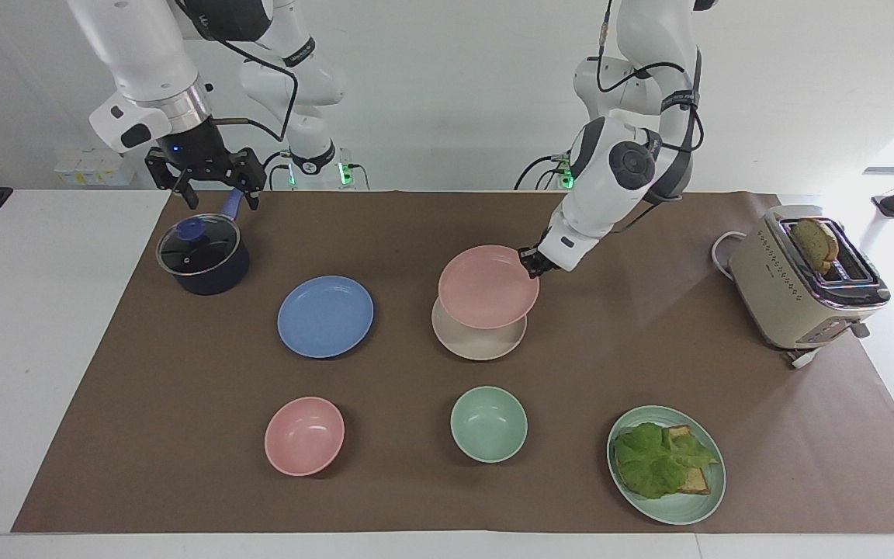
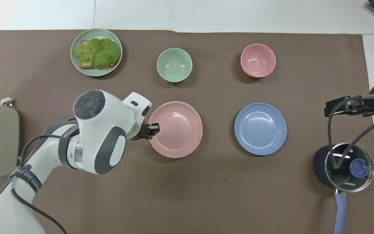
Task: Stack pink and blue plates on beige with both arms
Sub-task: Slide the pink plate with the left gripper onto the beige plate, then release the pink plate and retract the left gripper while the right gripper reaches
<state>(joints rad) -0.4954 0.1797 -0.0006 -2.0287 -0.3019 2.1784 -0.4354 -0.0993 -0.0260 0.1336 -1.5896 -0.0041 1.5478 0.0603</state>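
Two plates are left to settle: the pink plate [image 1: 488, 286] is in the air over the beige plate [image 1: 478, 343], not yet set down, and the blue plate [image 1: 325, 316] lies untouched on the brown mat [image 1: 183, 435], beside the beige one toward the right arm's end of the table. So the task looks roughly a third done; lowering and letting go of the pink plate comes first, then fetching the blue.

From overhead the pink plate covers the beige one almost fully, so it seems well centred. The left gripper [image 1: 529, 262] pinches the pink plate's rim at the edge toward the left arm's end, fingers clamped on it, holding the plate slightly tilted. The right gripper [image 1: 206, 186] waits over the mat beside the lidded dark pot [image 1: 202, 255], its fingers spread and holding nothing.

All three plates are round and shallow, plastic by the look of them, equal in size, with a low raised rim and a flat centre. Such smooth, light plates should nest easily, though a rim-only pinch could let one slip.
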